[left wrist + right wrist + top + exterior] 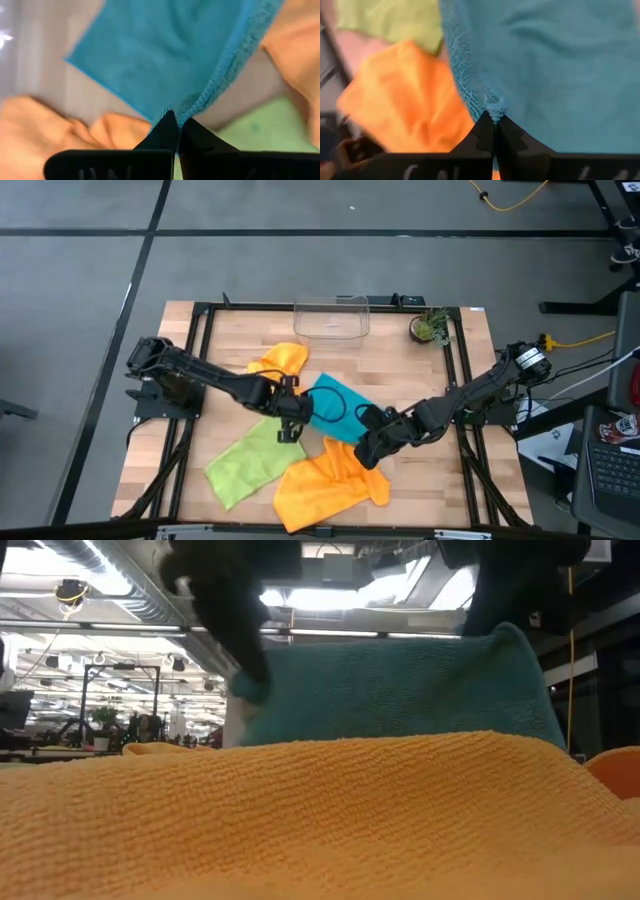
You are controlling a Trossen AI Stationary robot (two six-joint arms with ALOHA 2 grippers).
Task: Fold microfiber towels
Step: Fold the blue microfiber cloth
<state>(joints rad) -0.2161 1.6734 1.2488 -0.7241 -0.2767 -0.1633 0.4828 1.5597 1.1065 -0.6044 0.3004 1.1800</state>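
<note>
Left arm enters from the left edge of the high view and reaches toward centre; left gripper point(291, 417) is pinched tight on one corner of the teal towel point(335, 406), the hem caught between its fingertips in the left wrist view point(175, 131); right arm comes in from the right edge, angled down toward centre; right gripper point(368, 442) is likewise clamped on another corner of the same towel, a tuft of blue pile nipped between its closed fingers point(494, 122).

Teal towel sits at centre frame in the high view, held between the two grippers; in the low view it stands raised as a sheet behind an orange towel point(300, 820) filling the foreground.

Second orange towel point(280, 361) lies bunched just left of centre, above the left gripper; the first orange towel point(325, 480) lies lower centre; lime green towel point(250, 465) lies lower left of centre, touching it.

Clear plastic bin point(331, 317) at top centre of the table point(190, 370); nothing visible inside it; small potted plant point(430, 328) to its right, apart from it.
</note>
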